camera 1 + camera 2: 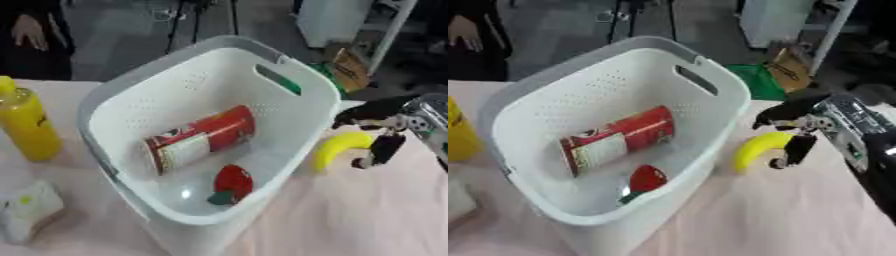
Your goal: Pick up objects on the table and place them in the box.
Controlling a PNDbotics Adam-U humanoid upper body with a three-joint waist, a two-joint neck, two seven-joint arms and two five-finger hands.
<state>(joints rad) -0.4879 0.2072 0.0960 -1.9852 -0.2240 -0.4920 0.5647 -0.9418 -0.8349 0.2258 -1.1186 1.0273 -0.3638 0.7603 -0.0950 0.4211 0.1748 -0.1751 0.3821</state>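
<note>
**Yellow banana at my right hand, beside the box**

My right hand (385, 131) reaches in from the right, fingers open at one end of the banana (339, 147), which sits just outside the white box (175, 210) on the pink table (350, 220). Inside the box lie a red can (201, 139) and a strawberry (233, 183). A yellow bottle (26, 125) stands far left.

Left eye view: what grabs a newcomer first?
The big white perforated plastic basket mid-table, holding a red cylindrical can on its side and a small red strawberry-like object. At the basket's right, the black right hand is open beside a yellow banana. A yellow bottle stands far left.
</note>
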